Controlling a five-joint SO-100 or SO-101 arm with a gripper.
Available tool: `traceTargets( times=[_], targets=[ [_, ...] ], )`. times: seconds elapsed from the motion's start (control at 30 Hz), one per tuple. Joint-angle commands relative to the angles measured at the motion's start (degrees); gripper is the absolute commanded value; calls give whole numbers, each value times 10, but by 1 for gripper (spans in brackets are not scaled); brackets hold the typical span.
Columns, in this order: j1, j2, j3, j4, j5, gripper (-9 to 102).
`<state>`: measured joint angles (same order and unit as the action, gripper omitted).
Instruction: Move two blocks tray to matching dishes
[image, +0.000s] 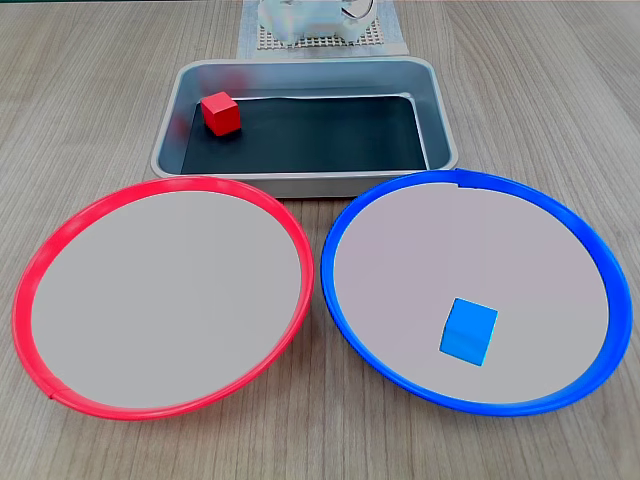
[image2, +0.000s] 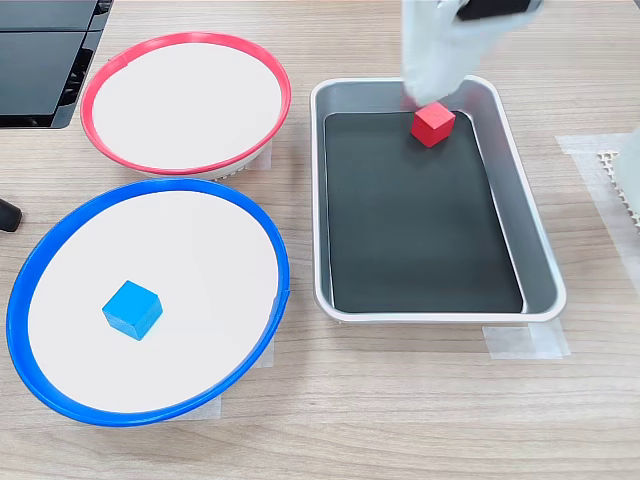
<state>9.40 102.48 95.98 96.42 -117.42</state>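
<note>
The red block (image: 220, 113) (image2: 432, 123) lies on the black bottom of the grey tray (image: 440, 120) (image2: 540, 270), in its left far corner in a fixed view. The blue block (image: 468, 331) (image2: 131, 308) rests inside the blue-rimmed dish (image: 340, 290) (image2: 275, 250). The red-rimmed dish (image: 300, 250) (image2: 180, 40) holds nothing. My gripper (image2: 418, 95) is a blurred white shape reaching down from the top edge, its tip just beside and above the red block. The blur hides how its jaws stand. The white arm base (image: 310, 20) sits behind the tray.
A white mesh mat (image: 380, 38) (image2: 622, 185) lies under the arm base. A black device (image2: 40, 50) fills the top left corner and a small dark object (image2: 6, 215) pokes in at the left edge. Tape strips (image2: 525, 340) hold the tray down.
</note>
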Motion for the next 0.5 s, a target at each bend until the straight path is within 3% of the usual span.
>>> traceTargets(
  times=[0.0,0.2,0.33,0.47],
  targets=[
    [96,30,33,-13,-182,0],
    [204,9,106,-128,-336,1],
    [217,-9,130,-164,-356,6],
    [216,-10,155,-199,-374,18]
  ],
)
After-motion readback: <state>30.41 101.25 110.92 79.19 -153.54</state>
